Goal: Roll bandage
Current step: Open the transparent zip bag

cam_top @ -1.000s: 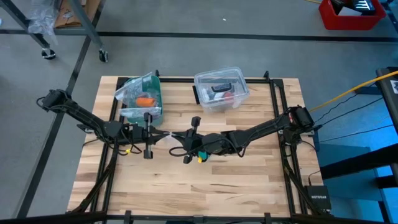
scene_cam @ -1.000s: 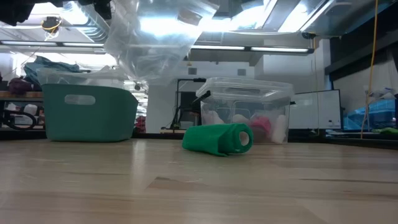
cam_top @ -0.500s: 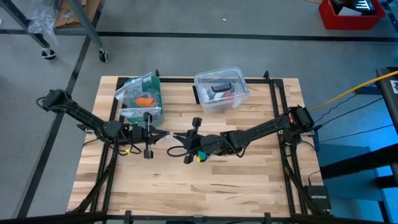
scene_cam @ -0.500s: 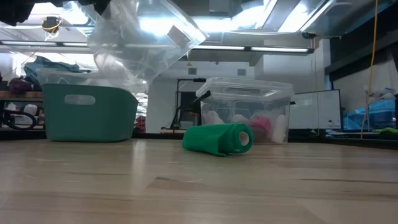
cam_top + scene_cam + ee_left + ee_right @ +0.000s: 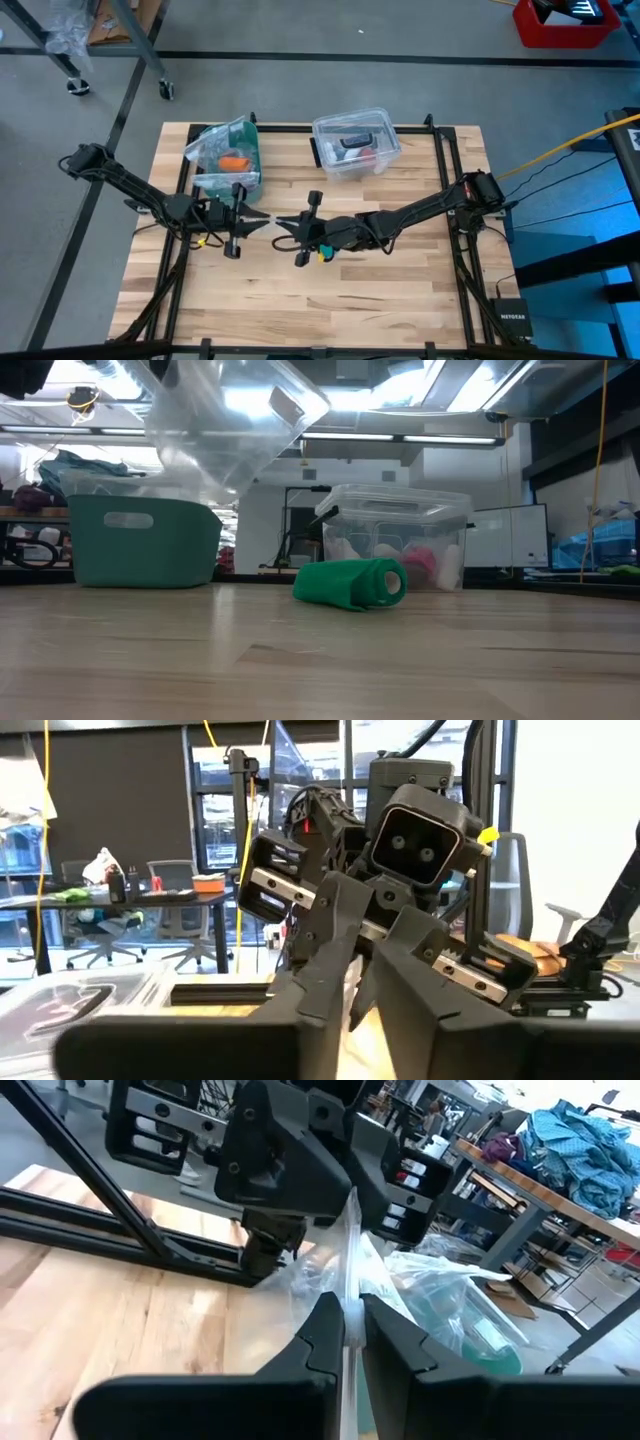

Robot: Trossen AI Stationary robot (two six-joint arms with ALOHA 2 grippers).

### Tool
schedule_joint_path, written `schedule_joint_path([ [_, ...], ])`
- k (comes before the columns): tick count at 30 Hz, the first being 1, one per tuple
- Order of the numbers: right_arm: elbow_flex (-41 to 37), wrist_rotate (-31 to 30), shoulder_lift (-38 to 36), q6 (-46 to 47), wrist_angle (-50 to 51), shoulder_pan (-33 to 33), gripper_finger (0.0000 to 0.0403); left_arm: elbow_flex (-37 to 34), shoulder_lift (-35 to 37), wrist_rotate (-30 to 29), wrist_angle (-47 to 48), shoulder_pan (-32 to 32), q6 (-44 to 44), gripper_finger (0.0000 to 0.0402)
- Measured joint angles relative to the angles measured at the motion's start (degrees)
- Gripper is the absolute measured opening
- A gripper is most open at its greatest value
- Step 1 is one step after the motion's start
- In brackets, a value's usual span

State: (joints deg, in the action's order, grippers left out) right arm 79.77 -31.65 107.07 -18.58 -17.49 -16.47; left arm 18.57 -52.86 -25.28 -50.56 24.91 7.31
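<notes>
Two grippers meet at the middle of the high view, the left gripper [image 5: 248,220] and the right gripper [image 5: 284,222] almost tip to tip, with a clear plastic bag [image 5: 228,422] strung between them. A second ago that bag hung crumpled at the upper left of the low view; now it is pulled wider and tipped, its mouth slanting down toward the centre, and the left arm has shifted a little toward the lower left of the high view. The right claw is pinched shut on a fold of the plastic. Whether the left one grips or has let go I cannot tell. The bandage [image 5: 350,583] is not in either of them: it lies on the wooden table [image 5: 300,660] at the centre of the low view as a loose green roll, one end trailing, just in front of the clear lidded box [image 5: 395,532] and well to the right of the teal bin [image 5: 140,540]. My guess is the rolling is mostly done and the bag is being opened to take it.
</notes>
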Motion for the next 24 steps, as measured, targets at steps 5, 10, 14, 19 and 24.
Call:
schedule_joint_path([
  [5, 0.0, 0.5, 0.0, -0.1, -2.0, 0.0, 0.0027, 0.0, 0.0, 0.0, 0.4, 0.0, -0.6, 0.0088],
  [10, 0.0, 1.6, 0.0, -0.1, -2.6, 0.0, 0.0027, 0.0, 0.0, -0.2, 0.4, -0.1, 0.9, 0.0095],
  [14, 0.0, 1.7, 0.0, -0.1, -2.8, 0.0, 0.0027, 0.0, -0.1, -0.2, 0.5, -0.1, 1.1, 0.0095],
  [19, 0.0, 1.7, 0.0, -0.1, -2.9, 0.0, 0.0027, 0.0, -0.1, -0.2, 0.5, -0.1, 3.2, 0.006],
  [24, 0.1, 1.7, 0.0, 0.1, -2.8, 0.0, 0.0027, 0.0, -0.1, -0.2, 0.2, -0.1, 4.9, 0.0007],
])
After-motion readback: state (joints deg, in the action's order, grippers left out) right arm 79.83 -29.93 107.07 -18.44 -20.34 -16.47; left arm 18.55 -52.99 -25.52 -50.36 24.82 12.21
